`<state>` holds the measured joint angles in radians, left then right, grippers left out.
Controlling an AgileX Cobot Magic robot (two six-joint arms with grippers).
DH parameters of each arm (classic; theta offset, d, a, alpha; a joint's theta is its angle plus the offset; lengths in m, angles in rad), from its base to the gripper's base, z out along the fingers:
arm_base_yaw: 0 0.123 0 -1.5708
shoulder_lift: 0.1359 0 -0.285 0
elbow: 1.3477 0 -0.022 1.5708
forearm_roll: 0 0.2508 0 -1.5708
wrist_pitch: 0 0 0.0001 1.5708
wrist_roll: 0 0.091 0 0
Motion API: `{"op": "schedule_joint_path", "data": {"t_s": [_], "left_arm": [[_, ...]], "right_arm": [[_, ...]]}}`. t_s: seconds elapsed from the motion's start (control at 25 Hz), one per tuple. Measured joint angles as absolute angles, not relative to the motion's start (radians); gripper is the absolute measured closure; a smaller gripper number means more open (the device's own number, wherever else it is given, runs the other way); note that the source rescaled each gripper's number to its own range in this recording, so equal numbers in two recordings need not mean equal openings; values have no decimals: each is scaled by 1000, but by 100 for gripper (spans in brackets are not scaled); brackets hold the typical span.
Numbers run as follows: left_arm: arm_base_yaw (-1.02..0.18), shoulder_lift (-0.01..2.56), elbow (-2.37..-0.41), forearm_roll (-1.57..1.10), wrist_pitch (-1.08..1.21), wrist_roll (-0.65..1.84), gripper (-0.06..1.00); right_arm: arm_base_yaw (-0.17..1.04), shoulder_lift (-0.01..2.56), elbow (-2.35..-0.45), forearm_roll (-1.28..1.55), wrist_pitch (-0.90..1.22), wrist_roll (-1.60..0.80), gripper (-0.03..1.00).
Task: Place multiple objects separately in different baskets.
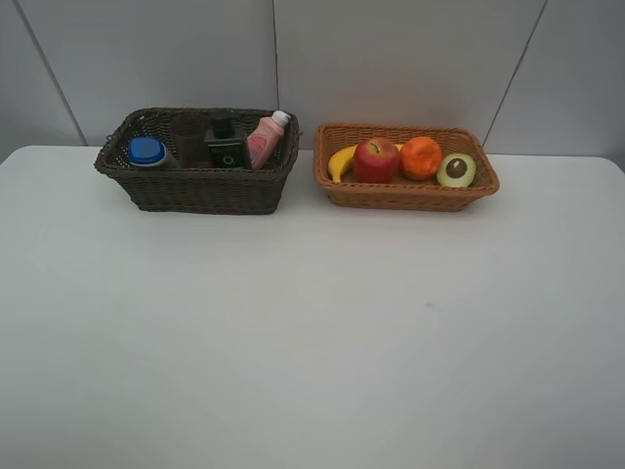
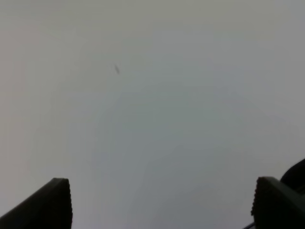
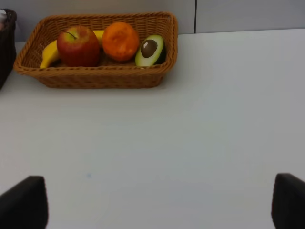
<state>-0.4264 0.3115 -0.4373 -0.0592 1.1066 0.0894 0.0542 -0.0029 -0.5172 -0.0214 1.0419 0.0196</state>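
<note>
We judge the sorting as finished, or almost. The dark brown basket [image 1: 195, 186] stands at the far edge of the white table [image 1: 312, 342], toward its left corner. It holds the blue-capped shampoo bottle [image 1: 146, 151], the dark pump bottle [image 1: 226, 145] and the small pink bottle [image 1: 265, 140]; the pink cup we cannot make out clearly. Just beside it, the light tan basket [image 1: 405, 195] holds the banana [image 1: 340, 162], the red apple [image 1: 375, 160], the orange [image 1: 421, 157] and the avocado half [image 1: 456, 170]. Nothing lies loose on the table in front. The left gripper [image 2: 162, 202] has its jaws spread wide over bare table and holds nothing. The right gripper [image 3: 159, 200] is the same, well apart from the fruit basket.
</note>
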Motion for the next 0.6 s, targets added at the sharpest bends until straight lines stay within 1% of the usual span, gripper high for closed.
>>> {"op": "schedule_joint_path", "data": {"t_s": [0.12, 0.36, 0.6], "left_arm": [[-383, 259, -420, -90, 1090, 89, -5], [-236, 139, -419, -98, 1080, 89, -5], [-135, 1, -419, -98, 1080, 89, -5]], "right_arm": [[54, -3, -517, -21, 1042, 20, -3], [54, -3, -517, -21, 1042, 20, -3], [54, -3, -517, -21, 1042, 20, -3]]}}
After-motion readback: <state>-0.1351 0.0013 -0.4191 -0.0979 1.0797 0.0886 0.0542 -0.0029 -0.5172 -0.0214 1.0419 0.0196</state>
